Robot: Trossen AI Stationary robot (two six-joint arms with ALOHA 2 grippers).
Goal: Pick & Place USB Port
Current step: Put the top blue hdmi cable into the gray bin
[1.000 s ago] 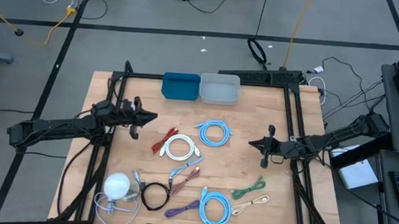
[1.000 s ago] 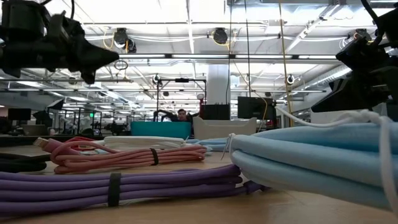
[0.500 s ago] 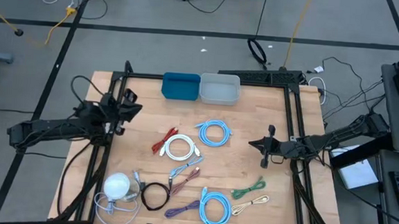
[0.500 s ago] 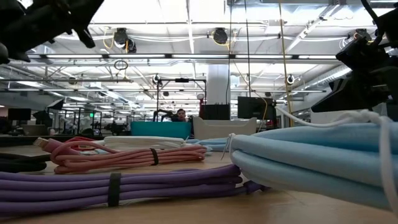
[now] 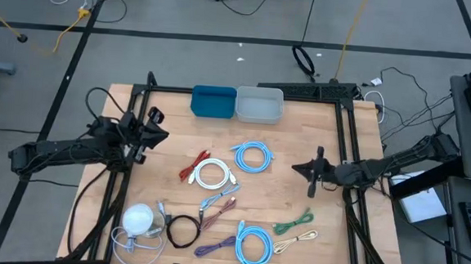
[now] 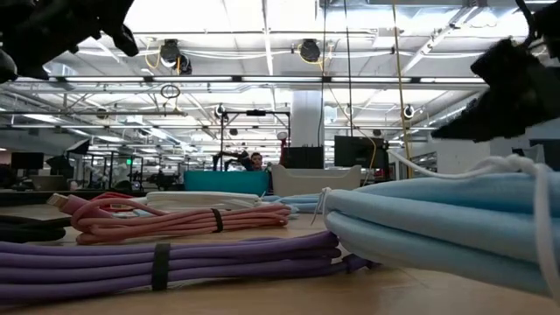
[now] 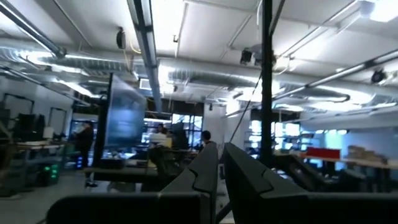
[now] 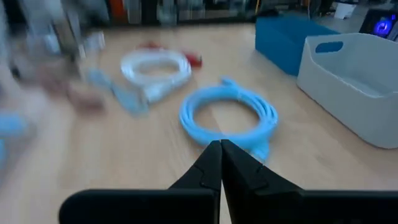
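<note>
The coiled USB cables lie spread over the wooden tabletop (image 5: 357,156), the light-blue cable coil (image 5: 253,157) just in front of the white bin (image 5: 259,106) and blue bin (image 5: 213,101). Right claw (image 5: 310,168), fingers together and empty, hovers right of that coil; left claw (image 5: 155,128), nearly closed and empty, is raised to its left.

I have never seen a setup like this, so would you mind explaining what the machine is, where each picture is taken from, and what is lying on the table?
Two dark robot arms work at a wooden table. One picture looks straight down, one looks level across the tabletop, and one comes from each wrist. The left gripper and the right gripper are both shut and hold nothing. On the table lie coiled cables: two light blue coils, a white coil, a black coil, and red, purple and green bundles. A blue bin and a grey bin stand at the far edge.
</note>
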